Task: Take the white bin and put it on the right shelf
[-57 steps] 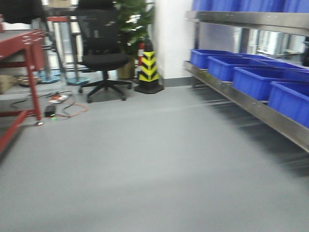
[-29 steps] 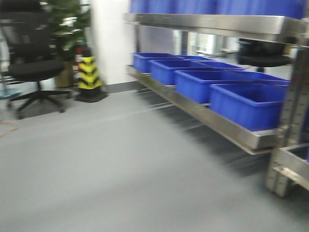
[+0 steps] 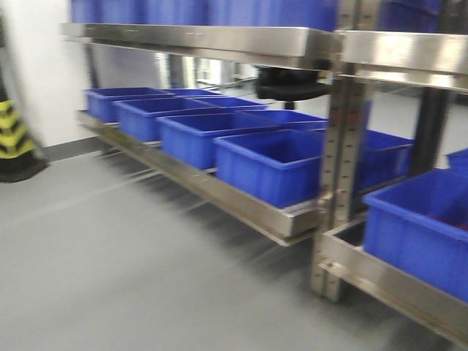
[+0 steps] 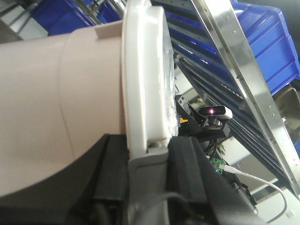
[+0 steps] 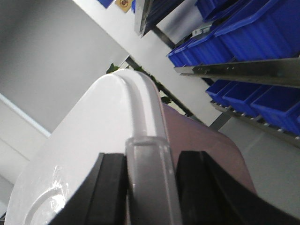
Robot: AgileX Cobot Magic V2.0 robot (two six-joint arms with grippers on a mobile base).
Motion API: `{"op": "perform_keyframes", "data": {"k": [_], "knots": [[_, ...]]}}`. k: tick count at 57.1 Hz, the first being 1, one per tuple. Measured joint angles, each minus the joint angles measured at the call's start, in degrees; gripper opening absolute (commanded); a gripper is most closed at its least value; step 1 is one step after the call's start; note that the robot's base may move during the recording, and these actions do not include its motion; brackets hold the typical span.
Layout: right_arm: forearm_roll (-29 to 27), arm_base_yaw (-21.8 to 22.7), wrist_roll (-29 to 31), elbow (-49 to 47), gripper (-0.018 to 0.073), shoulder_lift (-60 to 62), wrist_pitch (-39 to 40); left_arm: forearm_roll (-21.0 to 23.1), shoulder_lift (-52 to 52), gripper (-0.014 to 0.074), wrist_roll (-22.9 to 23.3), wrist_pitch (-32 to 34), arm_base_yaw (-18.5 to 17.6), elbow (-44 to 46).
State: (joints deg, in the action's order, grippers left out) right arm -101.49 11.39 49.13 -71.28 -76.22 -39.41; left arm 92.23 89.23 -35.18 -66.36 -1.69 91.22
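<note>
Front toward shelf (image 3: 219, 40); wrists against bin (image 4: 47, 103)

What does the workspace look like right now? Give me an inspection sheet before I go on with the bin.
Surface: grey floor in front of the rack; the front view is blurred.
Job's things: white bin gripped at its lid rim from both sides; right shelf close ahead.
Clutter: blue bins line the lower tier.
Grippers: left gripper and right gripper, jaws closed on the lid rim.
Cables: white cable loops below a small camera.
Surroundings: striped cone at far left.
</note>
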Motion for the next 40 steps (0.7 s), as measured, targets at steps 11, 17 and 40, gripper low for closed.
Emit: {"op": "perform_keyframes", "data": {"k": [11,17,40], "knots": [[0.0,0.0,0.0,0.0,0.0064,0.0,0.0,0.0,0.0,-0.0127,0.0,0.0,0.0,0.0],[0.0,0.0,0.0,0.0,0.0064,0.0,0.0,0.0,0.0,-0.0127,0.0,-0.1,0.0,0.0],[0.0,0.0,0.0,0.0,0.0064,0.0,0.1,0.0,0.0,-0.0127,0.1,-0.1,0.0,0.0]]}}
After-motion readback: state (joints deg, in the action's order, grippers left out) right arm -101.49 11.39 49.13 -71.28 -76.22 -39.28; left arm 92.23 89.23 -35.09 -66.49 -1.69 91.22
